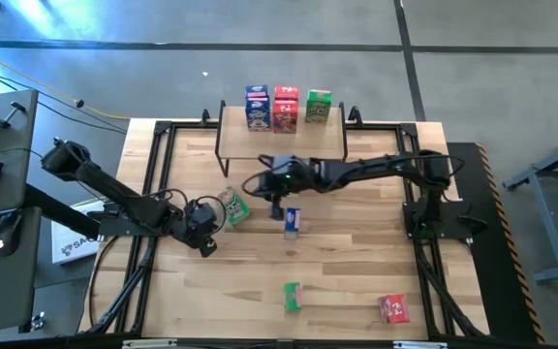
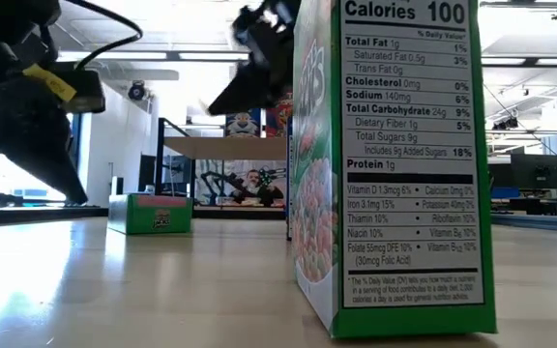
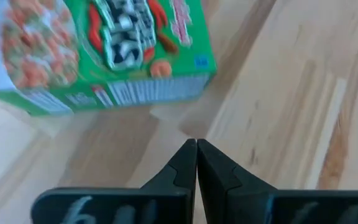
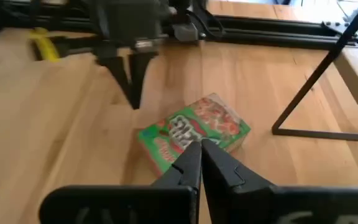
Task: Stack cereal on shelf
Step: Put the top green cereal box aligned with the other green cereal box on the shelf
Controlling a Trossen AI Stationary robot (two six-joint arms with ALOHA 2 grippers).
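Nearest, at centre left of the high view, a small green printed cardboard cereal box (image 1: 232, 207) lies flat, face up, long axis running diagonally, beside the closed, empty left gripper (image 1: 209, 217); beyond it the right gripper (image 1: 258, 183), shut and empty, hovers before the low light-wooden shelf (image 1: 284, 143)

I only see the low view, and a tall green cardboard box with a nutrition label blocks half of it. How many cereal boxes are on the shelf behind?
Observer: Five stand on the light wooden shelf: two blue cereal boxes, two red cereal boxes and a green cereal box.
Operator: Are the arms holding anything?
Observer: No. The left gripper is shut and empty, just short of a flat-lying green box.
Operator: And the other?
Observer: The right gripper is shut and empty too, aimed at that same box.
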